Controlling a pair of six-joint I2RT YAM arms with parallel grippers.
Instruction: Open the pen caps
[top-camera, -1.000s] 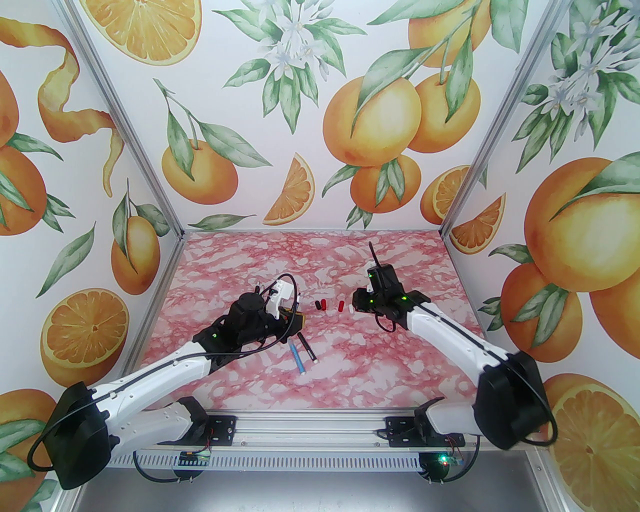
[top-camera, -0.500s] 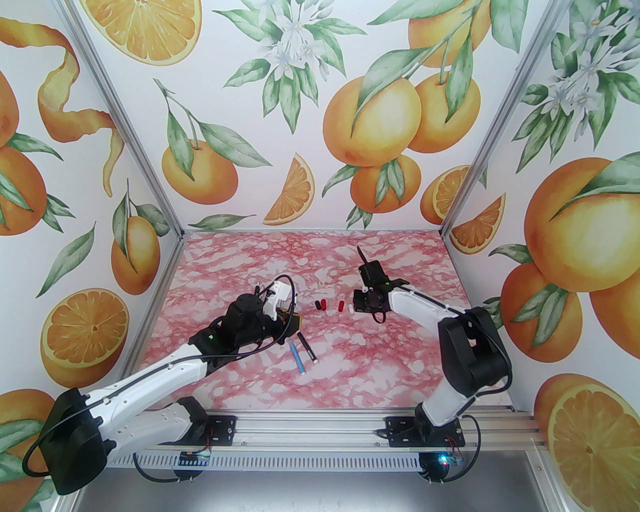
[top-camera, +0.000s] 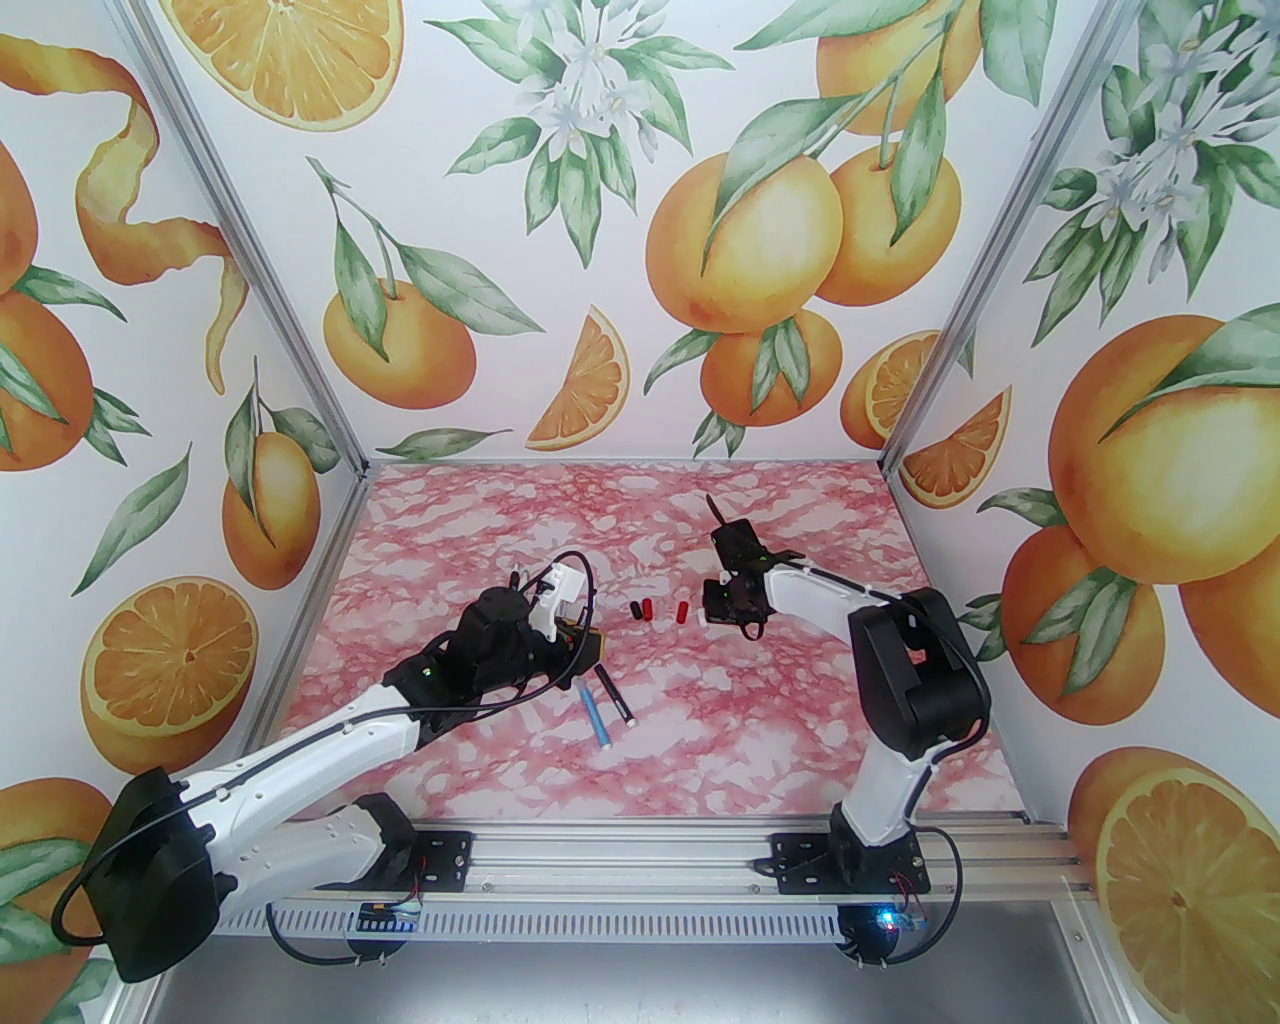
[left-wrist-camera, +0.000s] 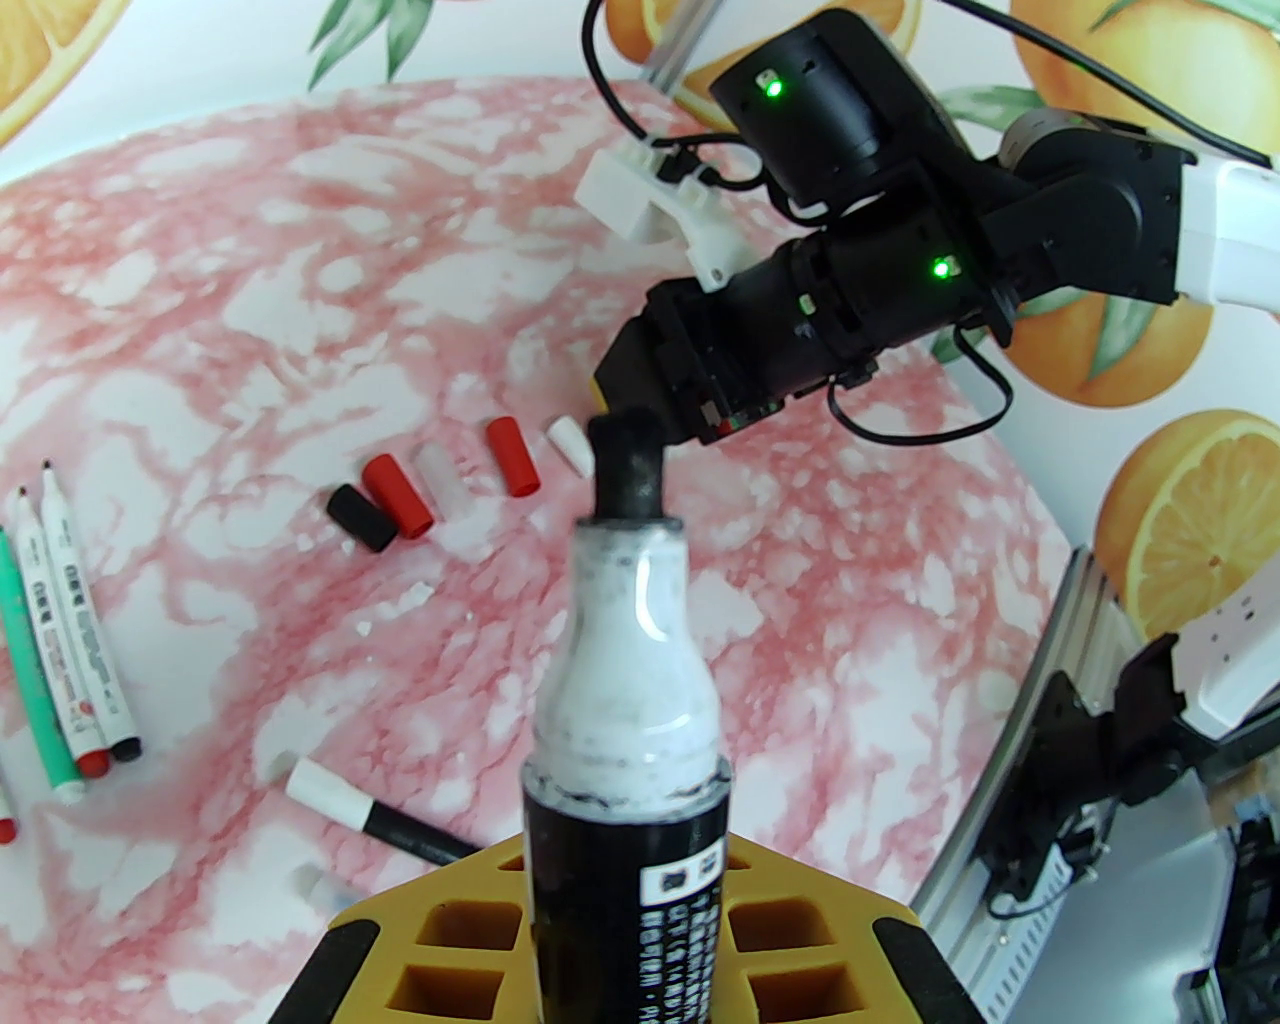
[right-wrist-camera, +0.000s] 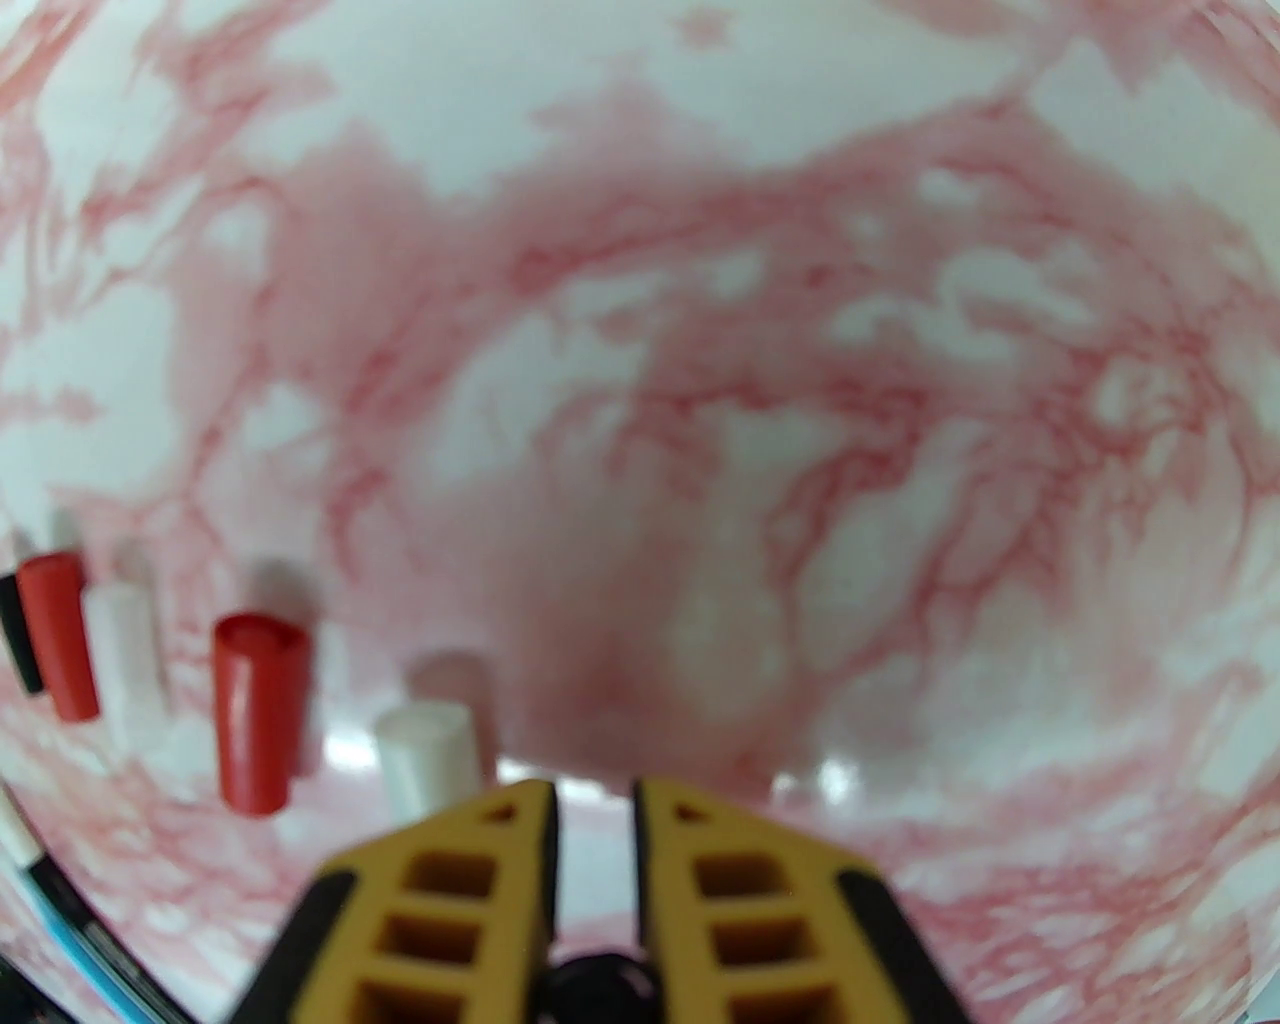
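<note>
Where the marker (left-wrist-camera: 620, 640) is: off the tabletop (top-camera: 800, 720), clamped by its black barrel in the left gripper (left-wrist-camera: 625, 880), with its bare black tip pointing toward the right arm and no cap on it.
Right gripper (right-wrist-camera: 595, 790): fingers closed to a narrow slot, low over the tabletop's middle, just right of the white cap (right-wrist-camera: 425, 760). A dark rounded thing (right-wrist-camera: 592, 985) sits deep between them, possibly this marker's cap, but that part is too blurred to be sure.
Cap row: black cap (left-wrist-camera: 361, 518), red cap (left-wrist-camera: 398, 493), pale cap (left-wrist-camera: 441, 480), second red cap (left-wrist-camera: 513, 456) and the white cap lie side by side across the tabletop's middle, roughly parallel to its far edge.
Loose pens: a black pen (top-camera: 615, 695) and a blue pen (top-camera: 596, 718) lie between the row and the near edge, left of centre.
Step in hand: judged to be parking the removed cap at the row's right end.
Doing it well: descend until the load nearly touches the bare patch right of the white cap. Part the fingers slowly, then lift straight up so nothing in the row gets nudged.
Left arm meanwhile: hold the marker level. Its inky tip should meet neither the right gripper nor the tabletop. The top view shows the two grippers apart.
Risk: a round cap may roll toward the near edge, or cling to one finger on release.
</note>
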